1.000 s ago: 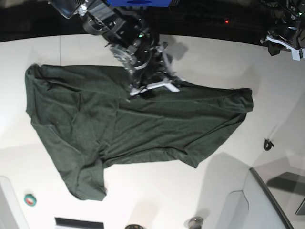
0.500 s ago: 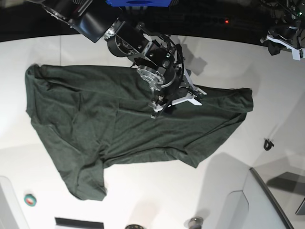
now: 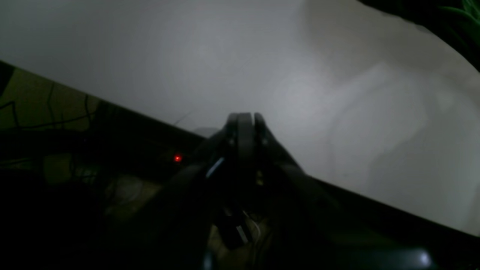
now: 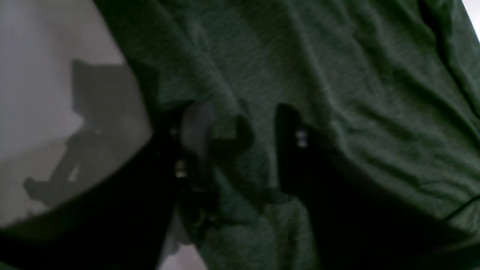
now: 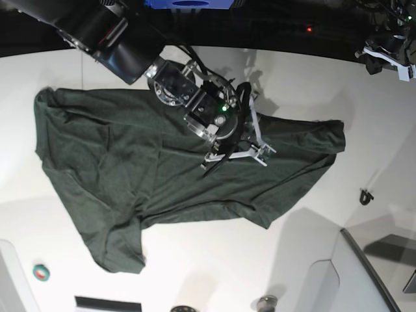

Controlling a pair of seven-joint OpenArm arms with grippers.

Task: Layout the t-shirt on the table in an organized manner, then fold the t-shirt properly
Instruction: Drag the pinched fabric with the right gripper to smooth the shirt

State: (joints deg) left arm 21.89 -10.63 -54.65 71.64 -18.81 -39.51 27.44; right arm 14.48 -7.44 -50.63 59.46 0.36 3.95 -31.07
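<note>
The dark green t-shirt lies spread and wrinkled across the white table, one sleeve pointing to the lower left. My right gripper is pressed down on the shirt's right-centre part. In the right wrist view its two dark fingers stand apart on the t-shirt, with a raised ridge of cloth between them and bare table to the left. My left gripper hangs at the far right corner, away from the shirt. In its wrist view the left gripper is shut and empty over the table.
A small green and red roll lies near the front left. A dark clip sits at the right. A grey panel fills the lower right corner. A black block and a round knob sit at the front edge.
My right arm has swung right and forward from the shirt's back edge onto the cloth, and its fingers have narrowed around a ridge of fabric. The left arm has stayed still.
</note>
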